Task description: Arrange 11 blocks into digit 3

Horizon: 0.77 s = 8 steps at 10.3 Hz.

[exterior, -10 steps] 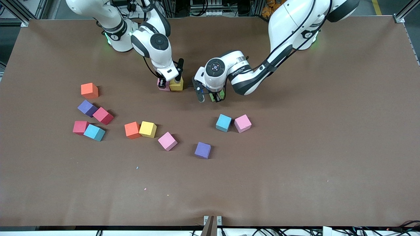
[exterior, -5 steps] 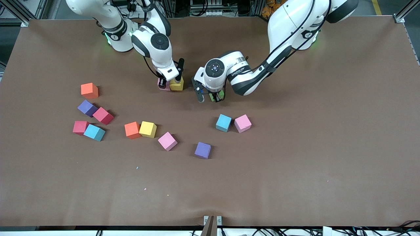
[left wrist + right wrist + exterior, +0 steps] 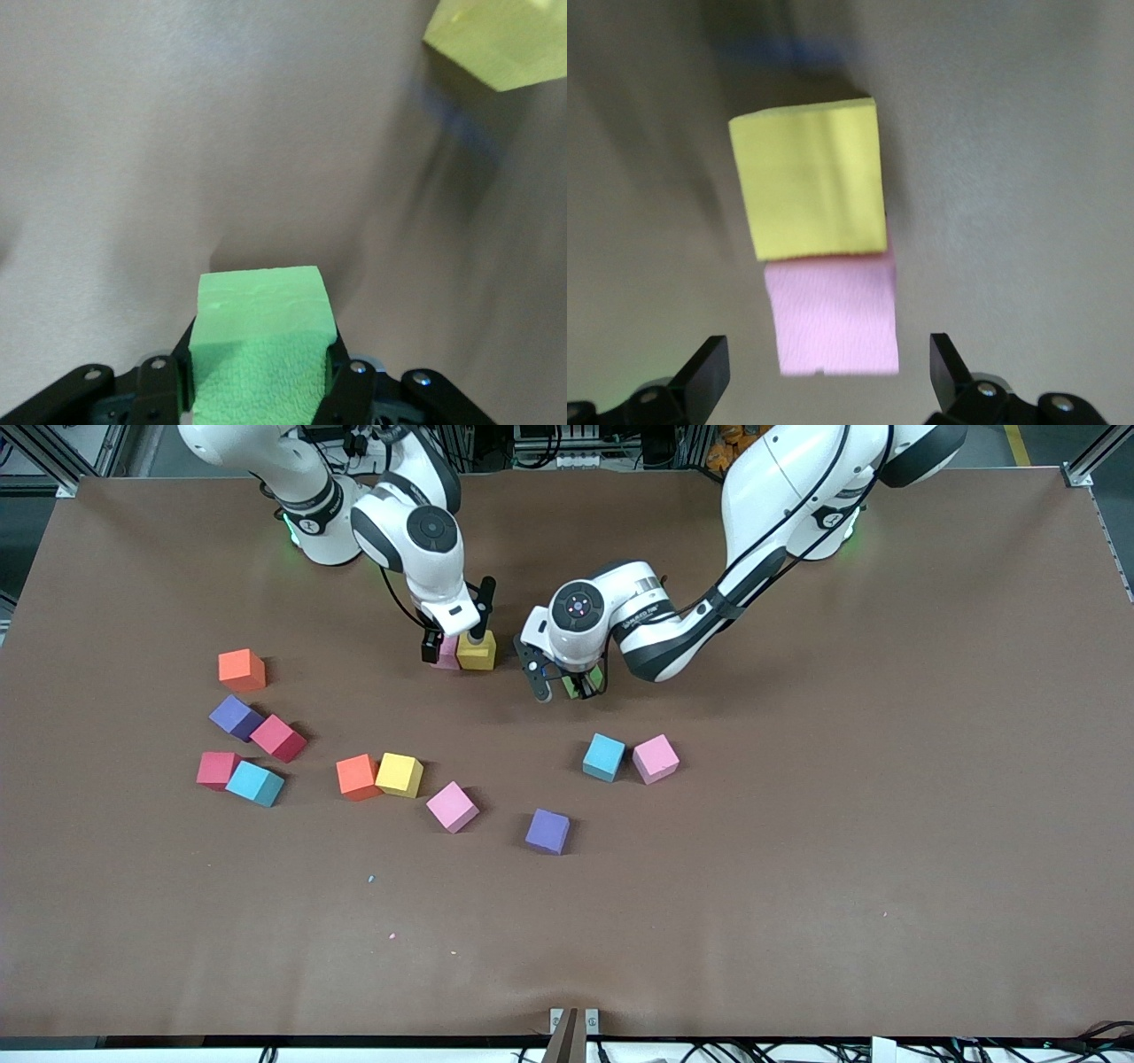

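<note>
The right gripper's fingers stand wide apart, one on each side of a small matte pink foam cube without touching it, so the cube rests on the brown worktop on its own. A yellow foam cube of the same size sits flush against it, face to face; the pair reads as the start of one row of the digit 3, which would explain the tight butt joint (nothing else of the figure exists yet).

The left gripper's fingers are clamped on opposite faces of a green foam cube, which juts out past the tips so its lower face is free to meet the worktop. It hangs just over the bare worktop near the yellow cube, toward the left arm's end, likely lined up to extend that row.

The remaining loose foam cubes in orange, purple, red, light blue, yellow and pink lie scattered nearer the front camera, well apart from the pair, as stock for later.
</note>
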Tool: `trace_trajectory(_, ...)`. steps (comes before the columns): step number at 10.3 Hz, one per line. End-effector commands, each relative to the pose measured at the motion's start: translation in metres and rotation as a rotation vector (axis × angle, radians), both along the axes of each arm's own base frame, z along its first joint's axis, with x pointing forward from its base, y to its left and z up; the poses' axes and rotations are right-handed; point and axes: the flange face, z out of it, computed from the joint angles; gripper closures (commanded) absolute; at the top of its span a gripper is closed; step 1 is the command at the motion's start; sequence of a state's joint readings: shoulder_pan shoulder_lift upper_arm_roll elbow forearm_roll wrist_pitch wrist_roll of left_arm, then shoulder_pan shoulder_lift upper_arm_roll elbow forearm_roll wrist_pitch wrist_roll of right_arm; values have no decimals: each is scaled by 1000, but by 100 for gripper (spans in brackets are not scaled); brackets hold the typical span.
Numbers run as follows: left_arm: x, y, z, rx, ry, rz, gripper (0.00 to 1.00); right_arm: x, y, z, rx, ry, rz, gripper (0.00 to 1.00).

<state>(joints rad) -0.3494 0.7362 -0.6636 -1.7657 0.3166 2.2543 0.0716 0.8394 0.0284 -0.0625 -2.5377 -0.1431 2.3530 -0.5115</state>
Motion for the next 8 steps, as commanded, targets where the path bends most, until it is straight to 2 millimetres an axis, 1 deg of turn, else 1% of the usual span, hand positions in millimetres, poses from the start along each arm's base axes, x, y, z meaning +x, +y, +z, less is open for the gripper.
trace_trajectory(1,-9,-7,13,21,-2,31,100,12,-28,40,-19,-9,-74,0)
trace_trajectory(3,-19,-16,20,10,4,38,100,47,-55,59,-32,-5,-172,0)
trace_trajectory(4,-31,-24,25,3,12,39,100,68,-68,66,-22,-20,-227,0)
trace_trajectory(5,-41,-30,26,4,12,34,100,92,-87,69,-18,-31,-304,0)
trace_trajectory(6,-62,-45,28,12,8,45,100,116,-102,71,-9,-41,-364,0)
trace_trajectory(7,-72,-51,28,17,-7,30,100,145,-119,75,1,-59,-420,0)
trace_trajectory(8,-74,-53,25,17,-52,-51,100,172,-131,81,11,-81,-462,0)
